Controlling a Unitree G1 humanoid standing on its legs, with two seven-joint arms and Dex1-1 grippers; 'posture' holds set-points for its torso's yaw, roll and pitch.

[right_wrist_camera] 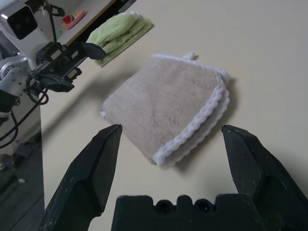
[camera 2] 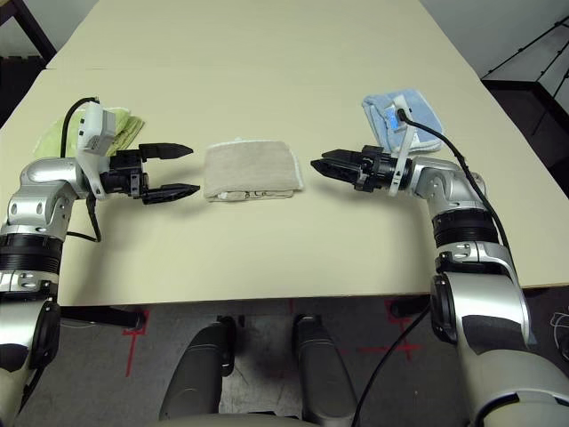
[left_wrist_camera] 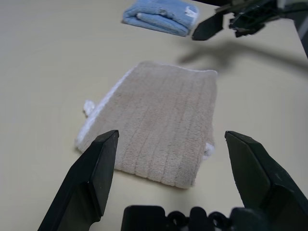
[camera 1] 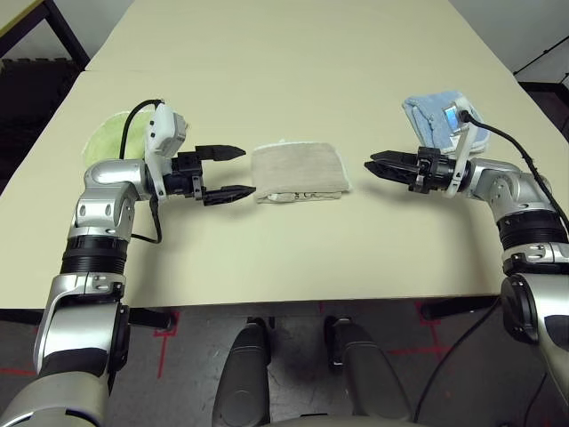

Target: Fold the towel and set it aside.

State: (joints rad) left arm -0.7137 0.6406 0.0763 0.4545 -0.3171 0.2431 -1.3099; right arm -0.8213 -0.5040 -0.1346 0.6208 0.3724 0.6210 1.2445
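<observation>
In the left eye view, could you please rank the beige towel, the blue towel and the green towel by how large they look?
1. Beige towel, largest.
2. Blue towel.
3. Green towel.
The last two look alike in size, and the arms hide part of each, so their order is unsure.

Head pair overhead; wrists facing towel

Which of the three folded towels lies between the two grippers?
The beige towel with white edging, in the middle of the table. The green towel lies behind the left arm, and the blue towel lies behind the right arm.
</observation>
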